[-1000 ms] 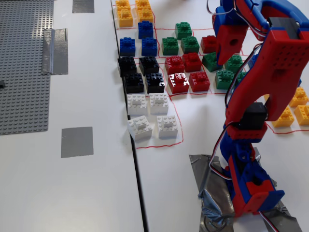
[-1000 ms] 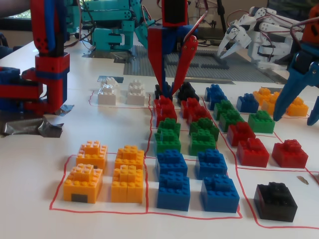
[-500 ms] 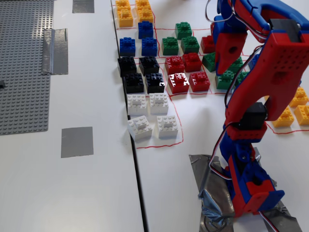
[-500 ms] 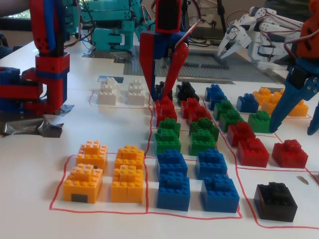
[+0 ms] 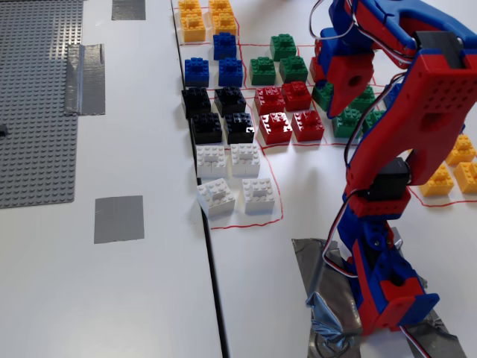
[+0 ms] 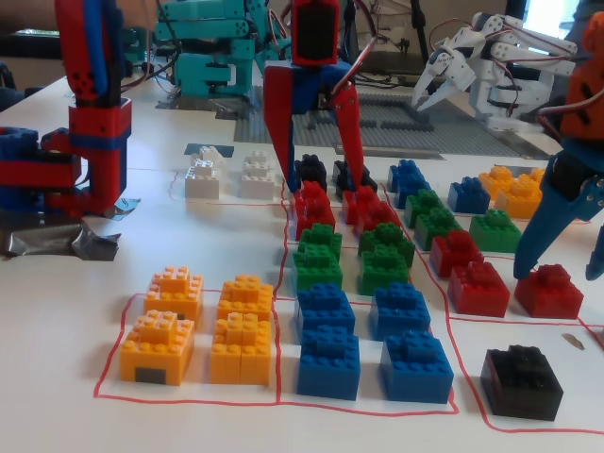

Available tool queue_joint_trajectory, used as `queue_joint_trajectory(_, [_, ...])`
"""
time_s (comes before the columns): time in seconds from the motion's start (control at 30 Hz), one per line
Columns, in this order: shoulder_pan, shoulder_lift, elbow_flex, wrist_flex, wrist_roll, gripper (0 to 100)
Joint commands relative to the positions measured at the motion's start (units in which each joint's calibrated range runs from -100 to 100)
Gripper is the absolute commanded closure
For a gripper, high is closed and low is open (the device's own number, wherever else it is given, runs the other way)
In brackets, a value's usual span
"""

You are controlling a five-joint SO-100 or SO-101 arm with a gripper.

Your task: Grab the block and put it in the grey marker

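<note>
Several red blocks (image 5: 276, 127) sit in a red-outlined square between the black and green bricks; they also show in the other fixed view (image 6: 311, 203). My red and blue gripper (image 5: 328, 93) hangs over the brick field, by the red and green bricks. In the fixed view from the front, the gripper (image 6: 321, 181) is open wide and empty, one finger (image 6: 283, 142) on each side above the red blocks, not touching them. The grey marker (image 5: 119, 218) is a flat dark-grey square on the left table part, far from the gripper; a dark patch (image 6: 206, 149) behind the white bricks looks like it.
Yellow (image 5: 192, 26), blue (image 5: 223, 71), black (image 5: 223, 112), white (image 5: 231, 179) and green bricks (image 5: 279, 67) crowd around the red ones. A studded grey baseplate (image 5: 37, 104) and a silver tape strip (image 5: 83, 78) lie at the left. Another dark patch (image 5: 128, 9) is at the top. Other robot arms (image 6: 566, 208) stand nearby.
</note>
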Motion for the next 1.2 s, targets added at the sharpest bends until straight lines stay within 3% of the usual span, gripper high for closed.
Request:
queue_joint_trajectory(0.0, [-1.63,-4.53,-0.45,-1.37,0.68,74])
queue_joint_trajectory(1.17, [-3.49,-1.97,8.90,-9.16,2.25,75])
